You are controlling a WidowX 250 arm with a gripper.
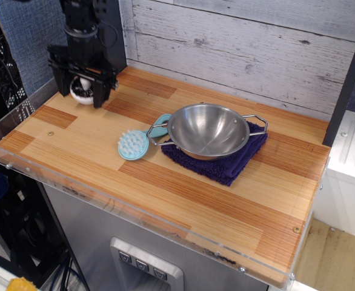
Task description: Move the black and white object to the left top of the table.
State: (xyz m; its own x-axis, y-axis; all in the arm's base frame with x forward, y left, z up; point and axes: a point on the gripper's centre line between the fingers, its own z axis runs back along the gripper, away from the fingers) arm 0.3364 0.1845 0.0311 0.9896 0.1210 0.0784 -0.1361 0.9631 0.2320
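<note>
The black and white object [80, 92], a small white dish with dark bristles and a white knob, sits between my gripper's fingers at the back left corner of the wooden table [183, 182]. My gripper [81, 86] points straight down, with a black finger on each side of the object, and is shut on it. It is low, at or just above the table top; I cannot tell whether the object touches the wood.
A light blue round brush [133, 145] lies left of a steel bowl [208, 128] on a purple cloth [226, 163] mid-table. A clear acrylic rim [17, 118] runs along the left and front edges. A plank wall stands behind.
</note>
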